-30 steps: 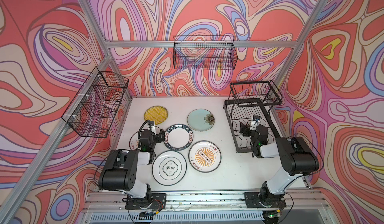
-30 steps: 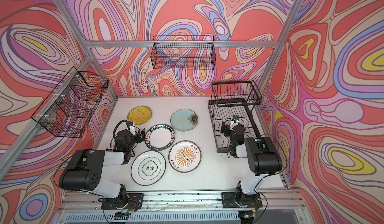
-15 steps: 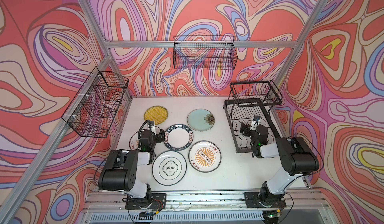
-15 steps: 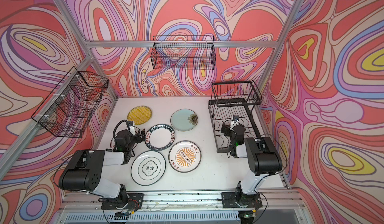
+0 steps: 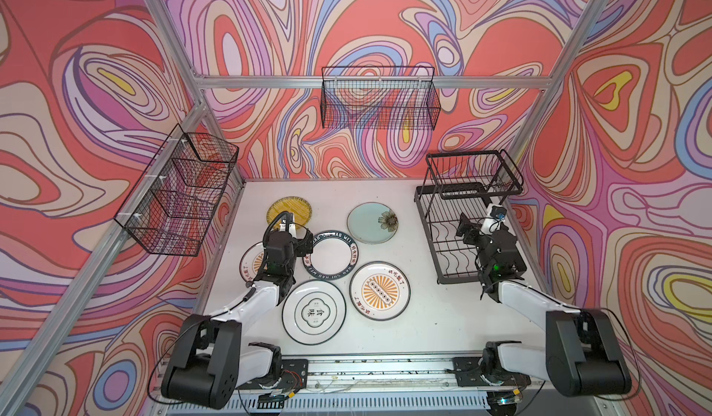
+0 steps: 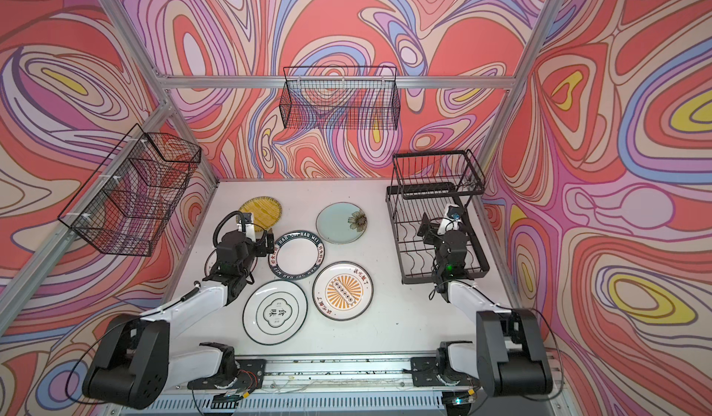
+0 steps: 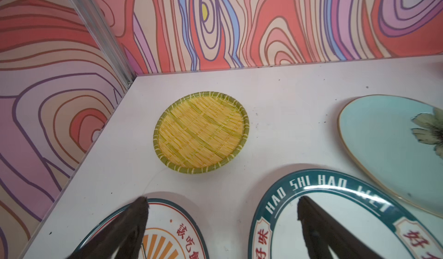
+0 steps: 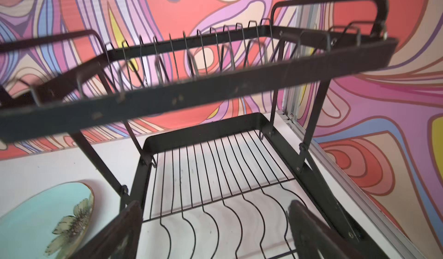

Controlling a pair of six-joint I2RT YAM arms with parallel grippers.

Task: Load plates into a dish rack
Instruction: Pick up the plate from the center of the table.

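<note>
Six plates lie flat on the white table: yellow striped (image 5: 289, 212), pale green with a flower (image 5: 373, 223), dark lettered rim (image 5: 333, 255), white with Chinese characters (image 5: 314, 312), and two orange sunburst ones (image 5: 379, 290) (image 5: 249, 265), the latter partly hidden under my left arm. My left gripper (image 7: 221, 201) hangs open and empty, one finger above the left sunburst plate (image 7: 167, 231), the other above the lettered plate (image 7: 335, 221). The black dish rack (image 5: 468, 153) stands at the right with nothing in it. My right gripper (image 8: 213, 205) is open and empty above its lower tier, below the raised upper tier (image 8: 215, 90).
Black mesh baskets hang on the left wall (image 5: 177, 194) and the back wall (image 5: 379, 98). Aluminium frame posts run up the corners. The patterned walls close in the table on three sides, and the rack sits close to the right wall.
</note>
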